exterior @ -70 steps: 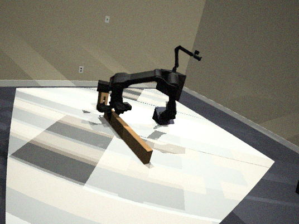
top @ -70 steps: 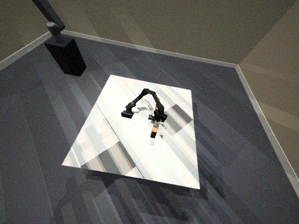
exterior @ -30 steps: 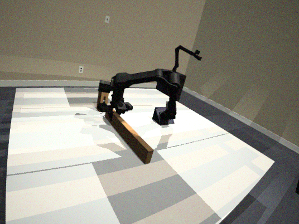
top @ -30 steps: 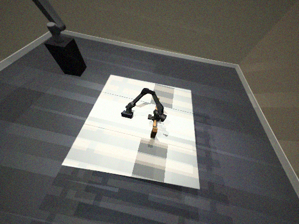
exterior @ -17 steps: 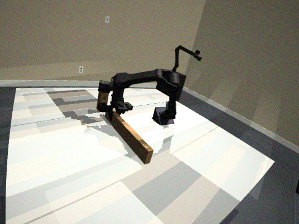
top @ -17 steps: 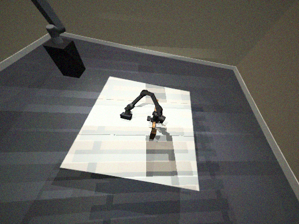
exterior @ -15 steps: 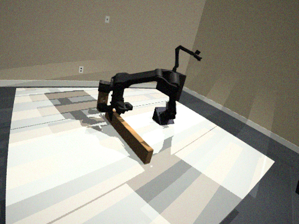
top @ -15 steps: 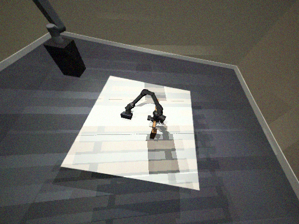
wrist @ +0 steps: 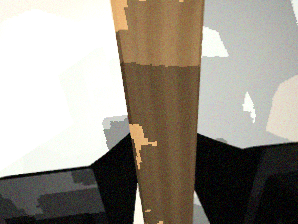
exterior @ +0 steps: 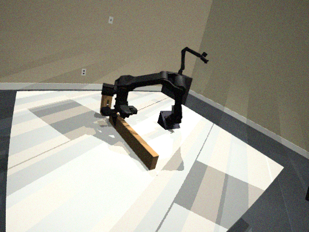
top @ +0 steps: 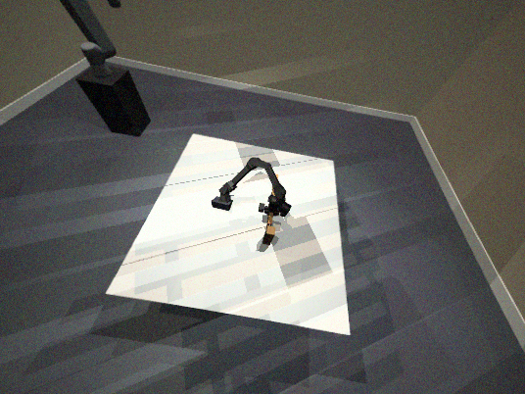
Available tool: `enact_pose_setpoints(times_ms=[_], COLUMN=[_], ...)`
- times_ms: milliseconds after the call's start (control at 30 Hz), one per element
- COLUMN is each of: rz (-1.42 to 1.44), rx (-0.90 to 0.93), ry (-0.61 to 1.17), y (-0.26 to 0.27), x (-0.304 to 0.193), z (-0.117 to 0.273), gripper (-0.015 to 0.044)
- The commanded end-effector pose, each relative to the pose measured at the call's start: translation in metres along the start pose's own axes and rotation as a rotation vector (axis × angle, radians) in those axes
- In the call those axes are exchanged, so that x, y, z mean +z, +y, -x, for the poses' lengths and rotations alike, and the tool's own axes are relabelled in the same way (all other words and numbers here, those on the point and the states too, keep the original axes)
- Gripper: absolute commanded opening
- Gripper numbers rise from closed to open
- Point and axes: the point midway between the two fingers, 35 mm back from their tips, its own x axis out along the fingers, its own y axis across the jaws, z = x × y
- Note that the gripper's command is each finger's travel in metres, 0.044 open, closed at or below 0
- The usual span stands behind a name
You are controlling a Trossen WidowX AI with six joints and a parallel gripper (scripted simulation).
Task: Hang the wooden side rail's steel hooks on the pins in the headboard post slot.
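Observation:
The wooden side rail (top: 269, 230) (exterior: 135, 141) (wrist: 162, 100) is long and brown. My gripper (exterior: 115, 119) (wrist: 155, 131) is shut on it near its post-side end, a finger on each side. The rail's far end, nearest in the exterior view, is at or very close to the table; exact contact is unclear. The headboard post (exterior: 106, 100) stands upright just beyond the gripper, wooden with a dark top and a small opening in its face. The arm and gripper hide the rail's hook end. The hooks and pins cannot be made out, so whether they touch is unclear.
The pale table (top: 186, 235) (exterior: 72, 184) carries patchy shadows. My arm arches from its dark base (top: 221, 203) (exterior: 168, 122) over to the rail. A black pedestal (top: 118, 103) with another arm stands beyond the table.

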Motion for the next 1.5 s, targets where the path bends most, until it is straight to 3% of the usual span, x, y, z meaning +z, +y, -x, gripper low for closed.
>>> enact_pose_setpoints(times_ms=[0,1467], rz=[0.007,0.007], rx=[-0.006,-0.006], ry=[0.002,0.002], y=[-0.0005,-0.0004], x=[-0.0013,-0.0013], z=[0.0032,0.0106], gripper=[0.0,0.0])
